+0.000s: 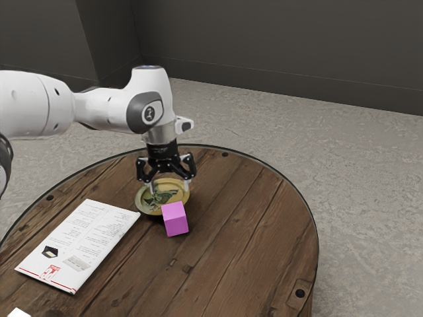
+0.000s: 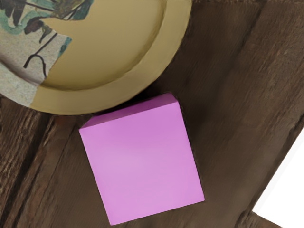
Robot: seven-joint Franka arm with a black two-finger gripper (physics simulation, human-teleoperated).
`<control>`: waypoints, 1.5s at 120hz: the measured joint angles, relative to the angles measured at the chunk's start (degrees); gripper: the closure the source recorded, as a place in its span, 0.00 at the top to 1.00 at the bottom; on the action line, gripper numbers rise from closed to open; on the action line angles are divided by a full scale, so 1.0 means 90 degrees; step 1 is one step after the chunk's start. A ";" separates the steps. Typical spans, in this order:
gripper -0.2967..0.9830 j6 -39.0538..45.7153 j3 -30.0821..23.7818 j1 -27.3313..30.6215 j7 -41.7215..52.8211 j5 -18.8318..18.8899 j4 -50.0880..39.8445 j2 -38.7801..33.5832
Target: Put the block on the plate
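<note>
Papers (image 1: 78, 244) are laid on the desk (image 1: 251, 231) left of the pink block (image 1: 175, 219) in the exterior view. The block is set on the desk, close beside the plate's (image 2: 114, 47) near rim. Above the plate, the tool (image 1: 170, 188) is held with fingers spread apart.

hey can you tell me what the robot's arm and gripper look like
The arm is glossy white with rounded, tube-like sections, and a dark grey joint cap carries a small round emblem. Below it sits a silvery grey collar. The gripper is black, with angular, jointed linkages on both sides.
</note>
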 joint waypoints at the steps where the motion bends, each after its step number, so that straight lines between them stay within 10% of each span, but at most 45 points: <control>1: 0.77 0.0016 0.0000 0.0001 -0.0023 0.0000 -0.0003 0.0011; 127: 0.77 0.0472 0.0002 0.0068 -0.1335 -0.0479 -0.0243 0.0747; 180: 0.60 0.0542 0.0008 0.0069 -0.1472 -0.0720 -0.0242 0.0860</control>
